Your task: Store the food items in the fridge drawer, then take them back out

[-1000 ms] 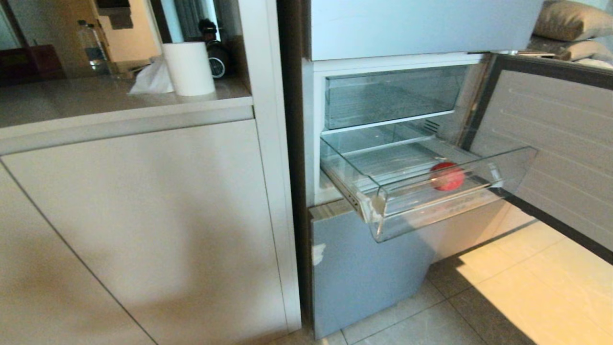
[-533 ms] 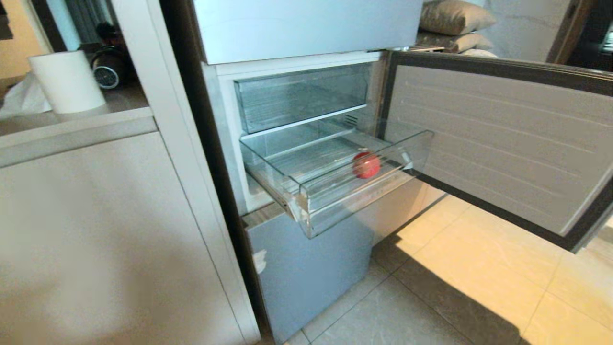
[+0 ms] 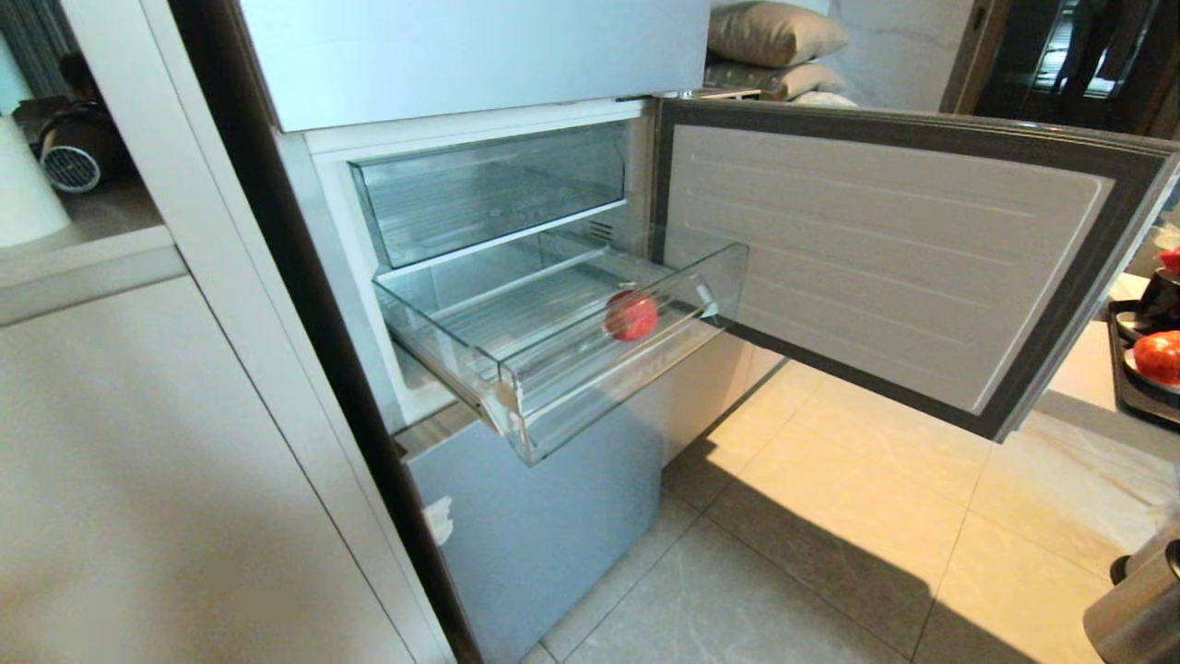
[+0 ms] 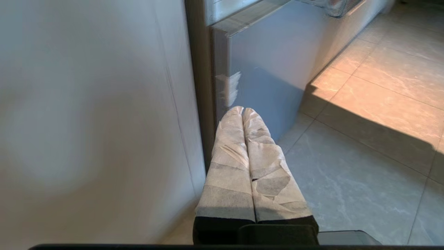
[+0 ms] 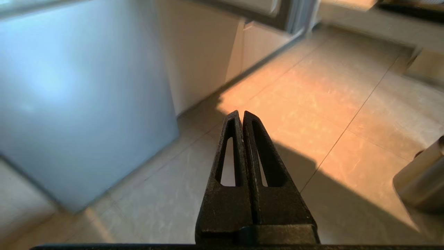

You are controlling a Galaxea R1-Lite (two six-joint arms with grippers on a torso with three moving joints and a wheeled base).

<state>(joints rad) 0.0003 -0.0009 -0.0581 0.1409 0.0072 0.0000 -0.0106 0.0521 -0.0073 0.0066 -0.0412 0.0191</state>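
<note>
Fridge drawer [image 3: 590, 369] pulled out, one tomato [image 3: 631, 315] on its ribbed floor; second tomato [image 3: 1160, 356] on tray far right. Left gripper [image 4: 242, 111] and right gripper [image 5: 240, 114]: fingers pressed together, empty, well above floor. You're mid-storing, judging by this; next, fetch second tomato.

red tomato [image 3: 631, 314] in fridge drawer [image 3: 590, 369]

Second tomato [image 3: 1160, 356] cut by frame edge
</note>
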